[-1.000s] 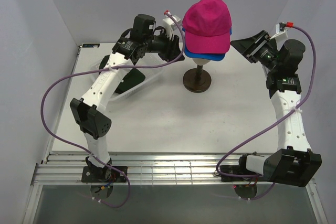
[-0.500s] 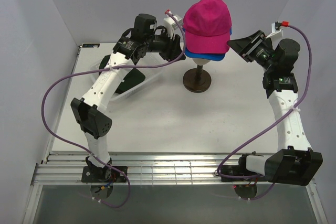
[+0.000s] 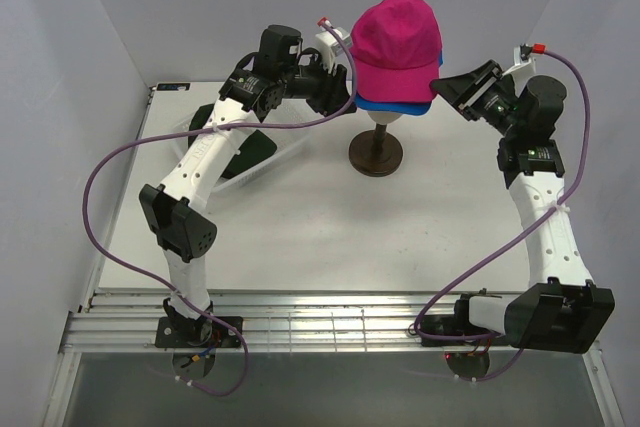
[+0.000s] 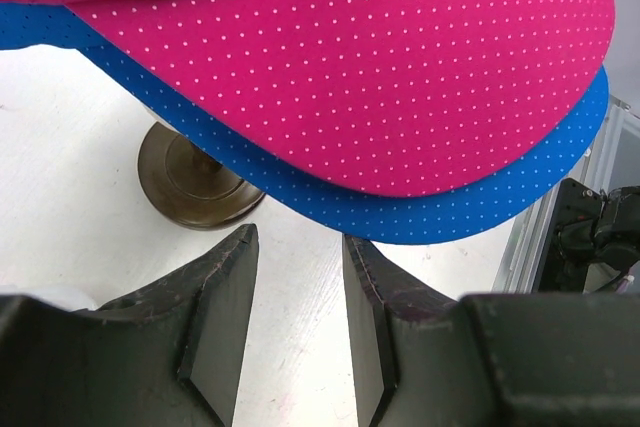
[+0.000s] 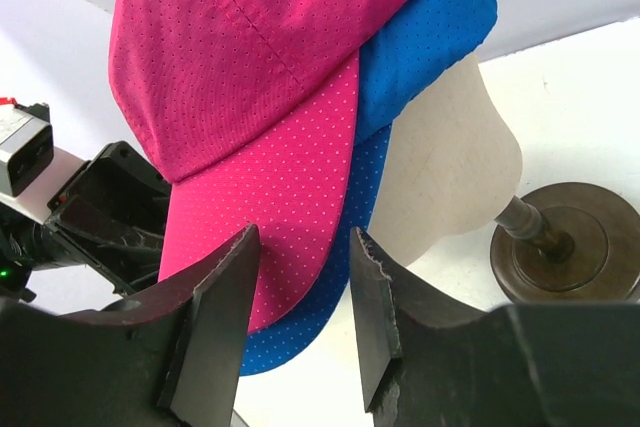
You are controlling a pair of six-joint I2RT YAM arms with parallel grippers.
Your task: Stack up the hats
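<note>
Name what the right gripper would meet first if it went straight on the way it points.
Probably the pink cap, whose brim lies just past the open right gripper, with the blue cap directly beneath it; depth is unclear.

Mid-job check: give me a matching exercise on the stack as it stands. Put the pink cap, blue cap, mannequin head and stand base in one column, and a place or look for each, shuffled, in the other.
Things:
1. pink cap
2. blue cap
3. mannequin head
4. stand base

Descriptions:
A. directly on the head, under another cap
B. dark disc resting on the white table
C. top of the stack
D. cream, wearing both caps

Pairs: 1-C, 2-A, 3-D, 4-B
</note>
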